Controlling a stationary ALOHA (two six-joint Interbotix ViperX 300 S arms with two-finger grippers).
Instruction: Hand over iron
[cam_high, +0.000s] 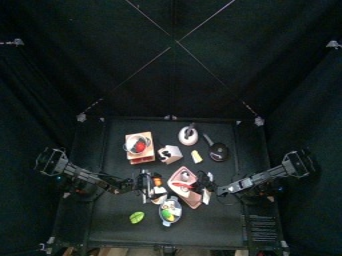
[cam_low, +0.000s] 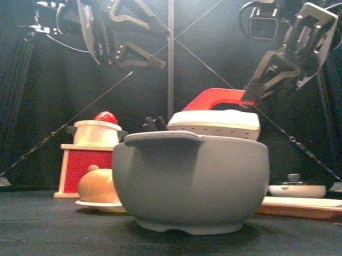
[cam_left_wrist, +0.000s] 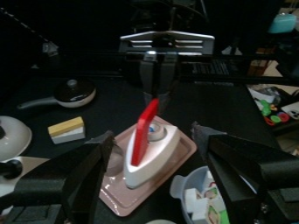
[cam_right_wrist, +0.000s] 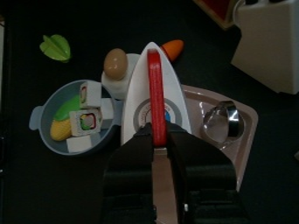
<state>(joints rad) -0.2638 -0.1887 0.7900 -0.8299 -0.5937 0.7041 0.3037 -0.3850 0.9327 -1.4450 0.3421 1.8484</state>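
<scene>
The iron is white with a red handle and hangs above a pink tray. My right gripper is shut on the red handle from above. In the left wrist view the right gripper comes down onto the handle's top. My left gripper faces the iron, its jaws wide open on either side with nothing between them. In the front view the iron shows behind a grey pot.
Beside the iron are a grey bowl of toy food, an egg, a carrot, a green leaf and a metal cup. Farther back lie a black pan, a yellow sponge and a red toy box.
</scene>
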